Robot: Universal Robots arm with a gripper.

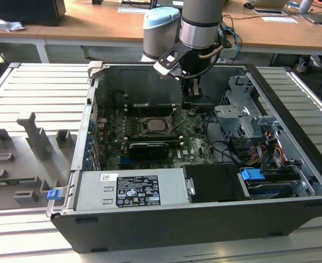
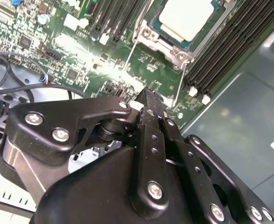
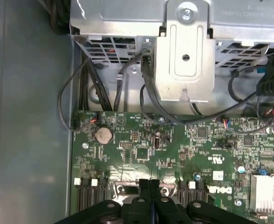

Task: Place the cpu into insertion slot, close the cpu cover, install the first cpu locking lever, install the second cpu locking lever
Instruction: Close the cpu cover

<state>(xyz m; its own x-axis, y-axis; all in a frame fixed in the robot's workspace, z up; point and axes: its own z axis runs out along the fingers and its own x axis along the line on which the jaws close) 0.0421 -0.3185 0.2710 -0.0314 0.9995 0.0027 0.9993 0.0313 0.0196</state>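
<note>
End effector [image 2: 148,94], fingers closed on nothing, hangs above the motherboard [image 2: 81,56] near the cpu [image 2: 186,16] and cables [image 2: 30,87].

Open computer case [image 1: 166,219] on slatted table [image 1: 35,87]. Arm [image 1: 200,22] reaches down inside. Gripper [image 1: 189,107] low over green motherboard [image 1: 193,143], near insertion slot [image 1: 153,125], on the exterior view's right of it.

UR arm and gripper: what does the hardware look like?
The silver-grey cylindrical arm has a pale blue joint cap and a black ring. Blue and tan cables run beside the wrist. The matte black gripper is built of flat linkage bars fastened with silver screws.
</note>
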